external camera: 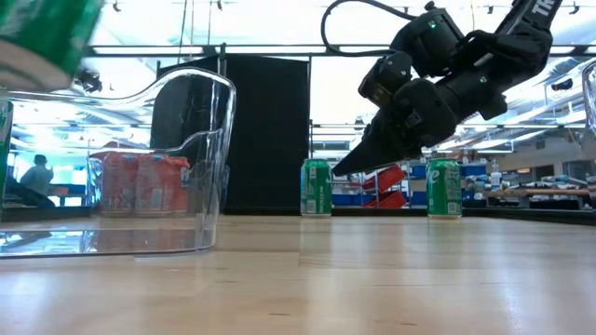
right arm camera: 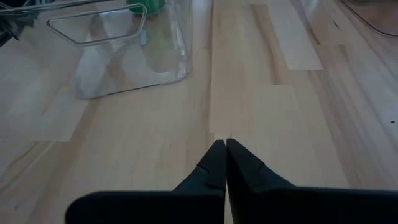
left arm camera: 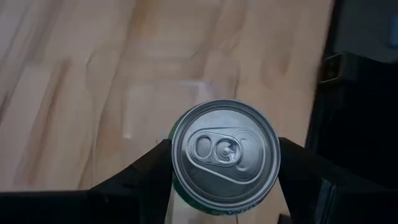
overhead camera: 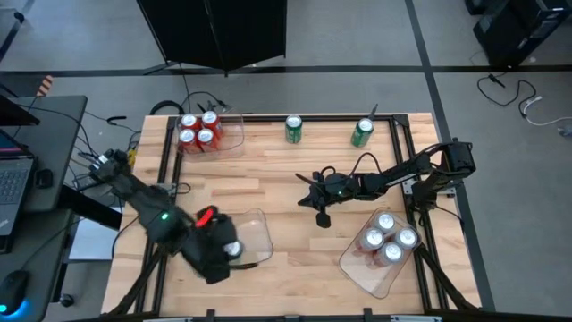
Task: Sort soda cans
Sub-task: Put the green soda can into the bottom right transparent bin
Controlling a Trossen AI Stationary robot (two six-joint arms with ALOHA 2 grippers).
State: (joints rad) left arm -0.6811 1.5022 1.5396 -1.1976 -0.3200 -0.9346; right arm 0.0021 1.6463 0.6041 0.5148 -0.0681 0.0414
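Observation:
My left gripper (overhead camera: 225, 252) holds a green soda can (left arm camera: 225, 149) with a silver top, over the left part of a clear tray (overhead camera: 257, 231) with a green can already in it, at the table's near left. The low view shows this can (external camera: 45, 35) above the tray's rim (external camera: 186, 84). Two more green cans (overhead camera: 293, 130) (overhead camera: 362, 132) stand upright on the table by its far edge. Several red cans (overhead camera: 198, 132) stand in a clear tray at the far left, and several more red cans (overhead camera: 386, 237) in a tray at the near right. My right gripper (overhead camera: 322, 217) hangs shut over the table's middle. My left gripper pinches the green can between its two fingers (left arm camera: 149, 177), one on each side of the can's wall (left arm camera: 180, 199) just below the top rim. The fingers slant down from above. The can is lifted clear, top up and a little tilted, above the clear tray.
Bare wood lies between the trays across the table's middle and near edge. A black frame (overhead camera: 268, 116) runs along the table's edges. A desk with a laptop (overhead camera: 13, 183) stands beyond the left edge.

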